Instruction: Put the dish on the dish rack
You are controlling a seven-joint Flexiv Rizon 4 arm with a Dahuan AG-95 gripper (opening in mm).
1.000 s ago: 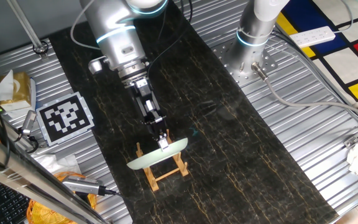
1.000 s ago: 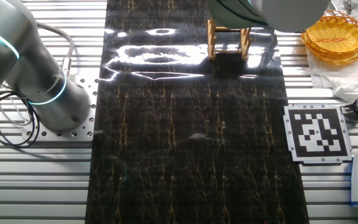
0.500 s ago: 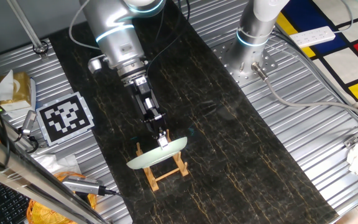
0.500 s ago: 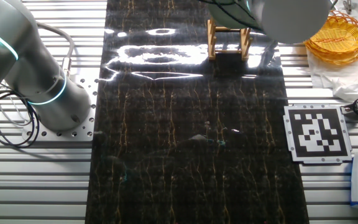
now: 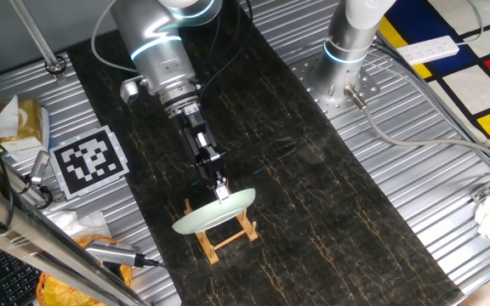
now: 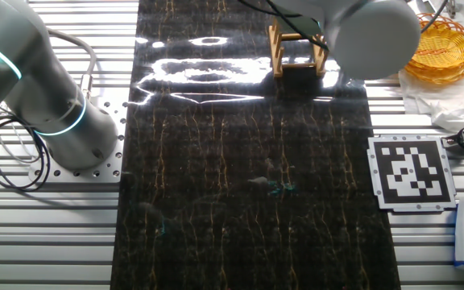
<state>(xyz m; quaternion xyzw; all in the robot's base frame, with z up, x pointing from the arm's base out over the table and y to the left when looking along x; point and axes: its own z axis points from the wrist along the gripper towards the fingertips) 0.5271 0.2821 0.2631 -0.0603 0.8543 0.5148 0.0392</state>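
Compared with a second ago, the dish [image 5: 213,212] has hardly moved: it sits across the dish rack [image 5: 225,233] top, and we judge placement nearly finished. Our hand [image 5: 220,190] pinches its upper rim; release remains

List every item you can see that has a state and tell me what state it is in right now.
dish: on edge across the rack, tilted, held at its upper rim.
dish rack: upright on the dark mat, carrying the dish.
end effector: shut on the dish rim.
wicker basket: upright, beside the mat; contents cannot be told.
tissue box: a tissue sticking out of the top.
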